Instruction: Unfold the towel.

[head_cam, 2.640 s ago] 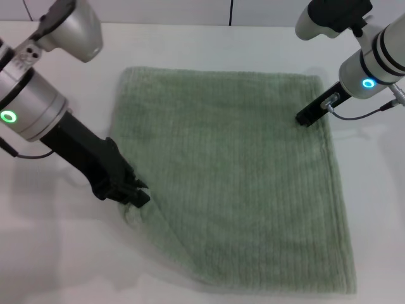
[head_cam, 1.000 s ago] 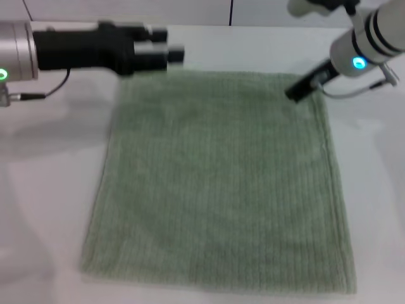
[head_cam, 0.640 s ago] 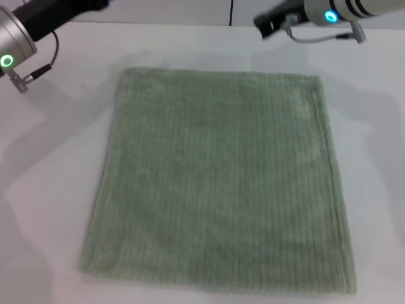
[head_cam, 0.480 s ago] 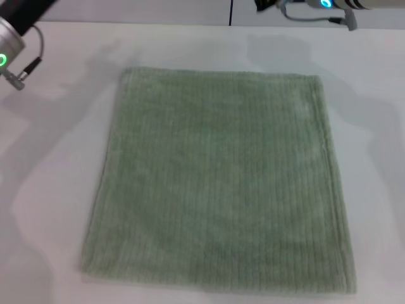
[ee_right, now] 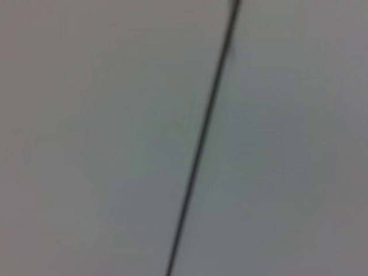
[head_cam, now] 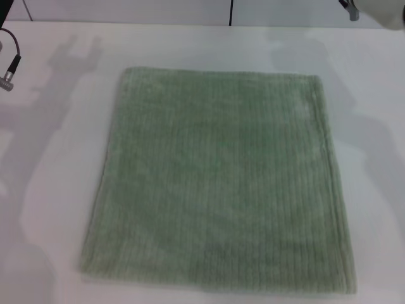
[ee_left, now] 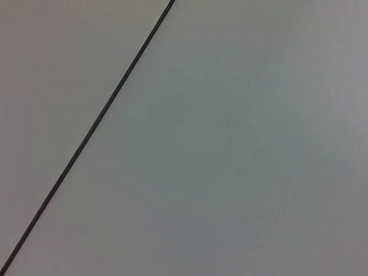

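Note:
The sage-green towel [head_cam: 218, 183] lies spread flat as one large, roughly square sheet on the white table [head_cam: 57, 158] in the head view. Its ribbed stripes run front to back and its hemmed edges show on all sides. Neither gripper is in view. Only a cable end of the left arm [head_cam: 7, 76] shows at the far left edge, and a bit of the right arm [head_cam: 373, 7] shows at the top right corner. Both wrist views show only a pale wall with a dark seam [ee_left: 92, 129] [ee_right: 201, 138].
The arms cast shadows on the table at the left [head_cam: 44, 120] and the right [head_cam: 367, 133] of the towel. A pale wall with a dark vertical seam [head_cam: 230, 11] stands behind the table's far edge.
The left gripper let go of the towel's front left corner, which now lies flat. Both arms have lifted up and back out of the head view.

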`<move>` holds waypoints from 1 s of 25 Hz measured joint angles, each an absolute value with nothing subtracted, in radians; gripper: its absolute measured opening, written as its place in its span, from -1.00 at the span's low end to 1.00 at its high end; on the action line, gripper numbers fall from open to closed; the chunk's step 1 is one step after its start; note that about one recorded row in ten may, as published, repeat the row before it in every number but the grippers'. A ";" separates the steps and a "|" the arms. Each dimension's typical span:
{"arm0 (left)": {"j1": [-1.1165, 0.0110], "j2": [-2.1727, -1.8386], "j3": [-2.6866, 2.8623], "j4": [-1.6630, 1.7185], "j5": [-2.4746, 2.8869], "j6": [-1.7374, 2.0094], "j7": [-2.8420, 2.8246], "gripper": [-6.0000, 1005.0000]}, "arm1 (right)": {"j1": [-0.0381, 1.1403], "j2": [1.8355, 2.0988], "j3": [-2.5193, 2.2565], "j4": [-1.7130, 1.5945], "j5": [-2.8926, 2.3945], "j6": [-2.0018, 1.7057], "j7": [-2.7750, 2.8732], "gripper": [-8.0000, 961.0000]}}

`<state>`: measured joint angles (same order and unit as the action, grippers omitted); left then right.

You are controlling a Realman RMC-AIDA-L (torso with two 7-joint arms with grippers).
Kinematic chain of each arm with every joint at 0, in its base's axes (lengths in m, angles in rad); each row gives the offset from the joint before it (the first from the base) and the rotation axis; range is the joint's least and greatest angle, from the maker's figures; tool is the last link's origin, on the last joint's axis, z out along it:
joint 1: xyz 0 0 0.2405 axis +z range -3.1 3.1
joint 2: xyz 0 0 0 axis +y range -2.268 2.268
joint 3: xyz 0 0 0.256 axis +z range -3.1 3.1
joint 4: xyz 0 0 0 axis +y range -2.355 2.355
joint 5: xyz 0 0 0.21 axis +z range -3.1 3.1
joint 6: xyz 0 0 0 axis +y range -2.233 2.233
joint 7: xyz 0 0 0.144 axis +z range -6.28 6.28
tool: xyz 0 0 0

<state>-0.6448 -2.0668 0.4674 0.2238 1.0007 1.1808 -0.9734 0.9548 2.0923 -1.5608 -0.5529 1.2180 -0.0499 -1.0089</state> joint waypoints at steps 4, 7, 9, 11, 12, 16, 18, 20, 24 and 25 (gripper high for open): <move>-0.650 -2.068 0.464 0.221 0.999 1.174 -0.973 0.26 | 0.951 2.092 -1.678 -0.507 1.218 -0.219 -0.890 -0.99; -0.667 -2.069 0.459 0.191 0.981 1.154 -0.946 0.26 | 0.925 2.092 -1.803 -0.489 1.215 -0.361 -0.791 -0.99; -0.671 -2.069 0.459 0.179 0.967 1.152 -0.922 0.26 | 0.902 2.092 -1.899 -0.480 1.213 -0.471 -0.714 -0.99; -0.676 -2.070 0.460 0.164 0.952 1.150 -0.898 0.26 | 0.877 2.092 -2.004 -0.460 1.212 -0.589 -0.627 -0.99; -0.686 -2.070 0.460 0.142 0.928 1.140 -0.862 0.26 | 0.864 2.092 -2.054 -0.443 1.211 -0.656 -0.581 -0.99; -0.705 -2.071 0.460 0.123 0.908 1.101 -0.817 0.26 | 0.834 2.092 -2.205 -0.358 1.211 -0.835 -0.375 -0.99; -0.725 -2.072 0.459 0.104 0.885 1.050 -0.756 0.26 | 0.802 2.092 -2.272 -0.307 1.211 -0.921 -0.249 -0.99; -0.738 -2.073 0.454 0.079 0.868 1.029 -0.708 0.26 | 0.790 2.092 -2.284 -0.299 1.211 -0.939 -0.231 -0.99; -0.758 -2.077 0.434 0.030 0.840 1.007 -0.626 0.26 | 0.706 2.086 -2.311 -0.302 1.195 -1.006 -0.215 -0.99; -0.758 -2.077 0.434 0.030 0.840 1.007 -0.626 0.26 | 0.678 2.086 -2.312 -0.298 1.166 -1.037 -0.214 -0.99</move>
<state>-0.7579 -2.0769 0.4344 0.0301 0.8399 1.0074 -0.6256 0.6780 2.0863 -2.3120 -0.2982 1.1660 -1.0373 -0.2139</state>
